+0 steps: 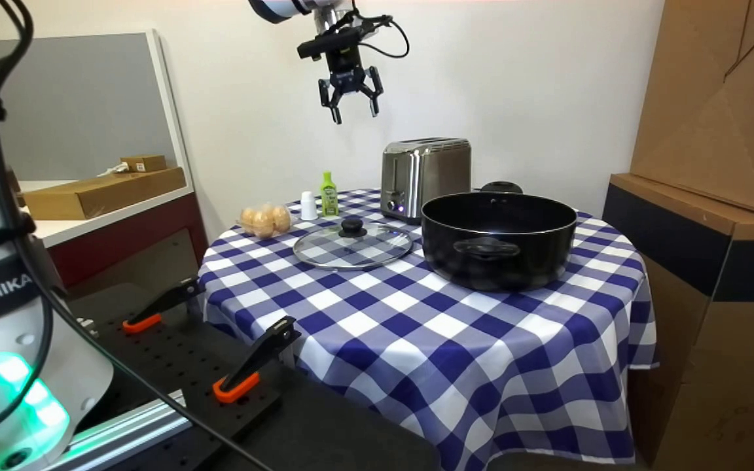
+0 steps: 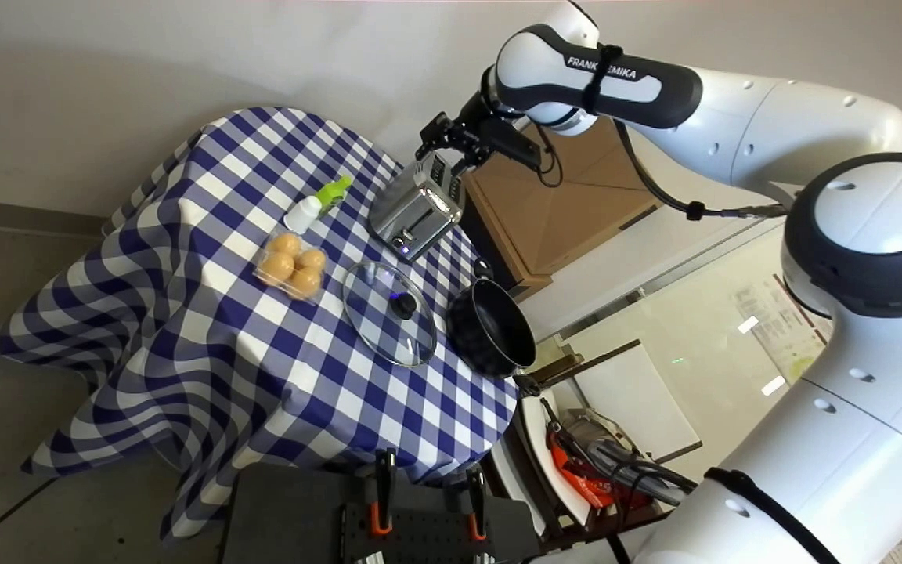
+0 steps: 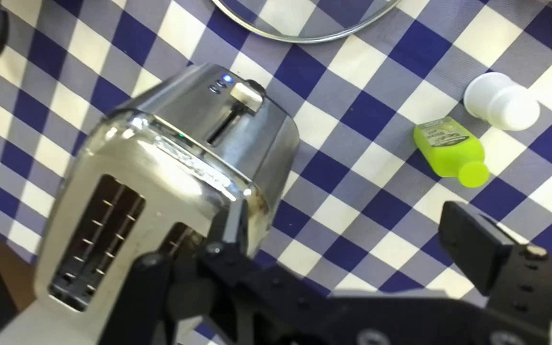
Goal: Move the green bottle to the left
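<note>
The green bottle stands upright on the checkered table in both exterior views, as a slim lime-green shape (image 1: pixel 329 197) (image 2: pixel 333 194). In the wrist view the green bottle (image 3: pixel 448 148) is seen from above, right of centre. My gripper (image 1: pixel 356 118) is high above the table's far side, fingers pointing down. It is open, with nothing between its fingers. In an exterior view the gripper (image 2: pixel 441 157) appears over the toaster, its fingers partly hard to see. In the wrist view the gripper (image 3: pixel 343 211) has its fingers wide apart, the bottle beyond the right finger and well below.
A white container (image 1: pixel 309 207) stands right beside the bottle. A steel toaster (image 1: pixel 426 176) is on the bottle's other side, tall under the gripper. A clear pack of eggs (image 2: pixel 292 264), a glass lid (image 1: pixel 353 247) and a black pot (image 1: pixel 499 252) are on the checkered tablecloth (image 1: pixel 377 324).
</note>
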Controlling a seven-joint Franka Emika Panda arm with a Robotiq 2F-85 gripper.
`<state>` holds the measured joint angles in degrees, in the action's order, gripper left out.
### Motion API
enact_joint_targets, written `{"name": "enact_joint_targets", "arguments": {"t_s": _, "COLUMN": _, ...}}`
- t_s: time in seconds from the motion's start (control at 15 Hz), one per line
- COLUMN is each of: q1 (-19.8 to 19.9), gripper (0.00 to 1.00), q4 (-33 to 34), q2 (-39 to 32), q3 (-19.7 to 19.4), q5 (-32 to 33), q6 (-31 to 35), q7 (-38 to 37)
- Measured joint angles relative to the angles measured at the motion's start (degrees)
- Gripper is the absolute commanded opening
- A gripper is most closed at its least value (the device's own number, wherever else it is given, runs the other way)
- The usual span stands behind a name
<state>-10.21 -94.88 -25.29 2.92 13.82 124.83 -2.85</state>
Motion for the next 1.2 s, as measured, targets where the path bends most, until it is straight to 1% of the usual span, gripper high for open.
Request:
{"name": "enact_joint_targets", "arguments": {"t_s": 0.2, "q1": 1.12, "gripper": 1.00, "q4": -9.01, "q2": 5.76, "q3": -2.39, "q5": 0.73, "q6": 4.66, "q7": -4.31}}
{"name": "enact_joint_targets", "arguments": {"t_s": 0.33, "q1": 2.84, "gripper": 1.00, "q4": -14.35, "q2": 9.28, "q3": -2.94, "q5": -0.13, "q6": 6.04, "q7": -5.12}}
{"name": "enact_joint_targets", "arguments": {"t_s": 0.47, "q1": 4.84, "gripper": 1.00, "q4": -18.79, "q2": 12.86, "q3": -2.94, "q5": -2.95, "q6": 6.26, "q7": -4.81}}
{"name": "enact_joint_targets", "arguments": {"t_s": 0.6, "q1": 6.68, "gripper": 1.00, "q4": -22.45, "q2": 16.40, "q3": -2.90, "q5": -7.50, "q6": 6.26, "q7": -3.41}}
{"name": "enact_joint_targets", "arguments": {"t_s": 0.87, "q1": 8.98, "gripper": 1.00, "q4": -28.03, "q2": 22.13, "q3": -2.93, "q5": -13.42, "q6": 5.82, "q7": -1.74}}
{"name": "enact_joint_targets", "arguments": {"t_s": 1.2, "q1": 9.08, "gripper": 1.00, "q4": -28.42, "q2": 22.21, "q3": -2.88, "q5": -13.47, "q6": 5.86, "q7": -1.72}}
